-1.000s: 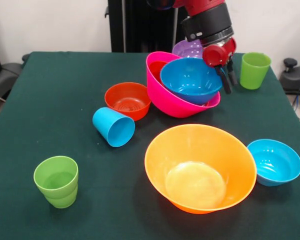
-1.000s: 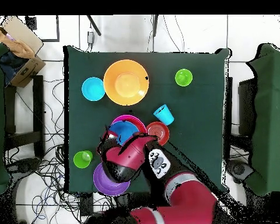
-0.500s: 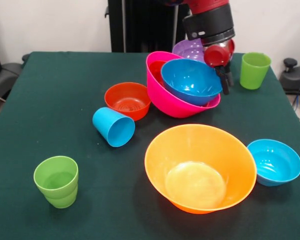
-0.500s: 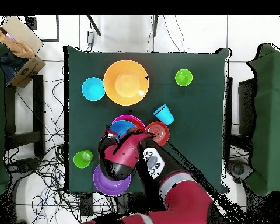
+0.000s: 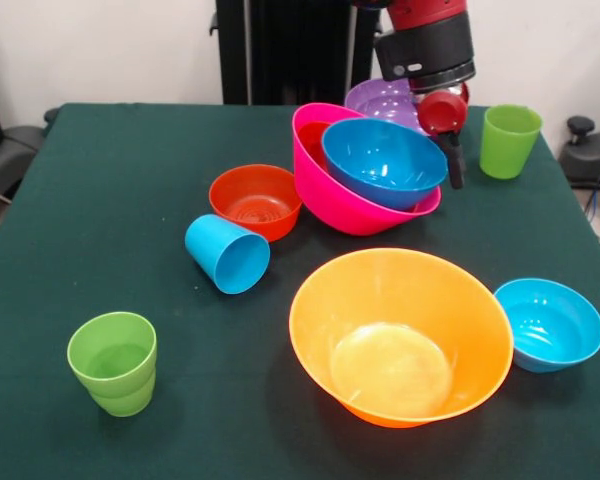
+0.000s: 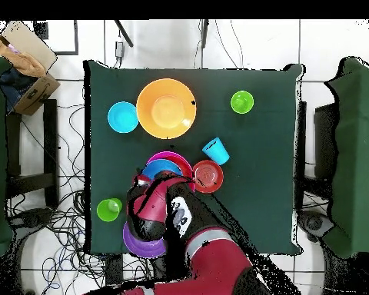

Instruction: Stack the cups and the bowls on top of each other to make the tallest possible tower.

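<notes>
The large pink bowl [image 5: 332,196] stands tilted at the table's far middle. It holds a red-orange bowl [image 5: 313,134] and, on top, a blue bowl [image 5: 380,160], which makes a low tower. The purple bowl [image 5: 378,97] sits behind them. My gripper [image 5: 454,166] hangs empty just right of the blue bowl's rim, apart from it. The large orange bowl [image 5: 400,335] and small blue bowl [image 5: 548,323] are near the front. A small red-orange bowl [image 5: 255,200] stands left of the pink one. The sky blue cup [image 5: 228,253] lies on its side. One lime green cup [image 5: 113,362] stands front left and another [image 5: 509,140] back right.
In the overhead view the arm [image 6: 158,206] covers part of the pink bowl [image 6: 172,157] and the purple bowl [image 6: 137,241]. Chairs and cables surround the green table [image 6: 264,200]. A cardboard box [image 6: 22,58] sits off the table's corner.
My gripper has hardly moved and still hangs just right of the blue bowl's rim. The blue bowl has settled slightly in the pink bowl. Nothing else has moved.
</notes>
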`<action>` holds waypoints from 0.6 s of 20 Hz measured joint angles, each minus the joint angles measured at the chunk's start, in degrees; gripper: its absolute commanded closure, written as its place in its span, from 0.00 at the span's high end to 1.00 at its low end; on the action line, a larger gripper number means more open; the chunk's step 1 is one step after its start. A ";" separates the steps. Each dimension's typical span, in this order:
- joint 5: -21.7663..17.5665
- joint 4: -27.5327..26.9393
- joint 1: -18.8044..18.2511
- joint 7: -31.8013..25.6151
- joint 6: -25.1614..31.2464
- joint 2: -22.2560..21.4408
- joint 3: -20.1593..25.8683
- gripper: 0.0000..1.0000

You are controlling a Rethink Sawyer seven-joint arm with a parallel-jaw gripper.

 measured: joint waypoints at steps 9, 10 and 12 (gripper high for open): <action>9.64 -0.65 -6.67 0.00 5.43 -0.54 5.80 1.00; 10.29 -0.76 -7.00 0.00 5.71 -0.66 6.20 1.00; 11.38 -0.97 -7.53 0.00 6.05 -0.90 6.87 1.00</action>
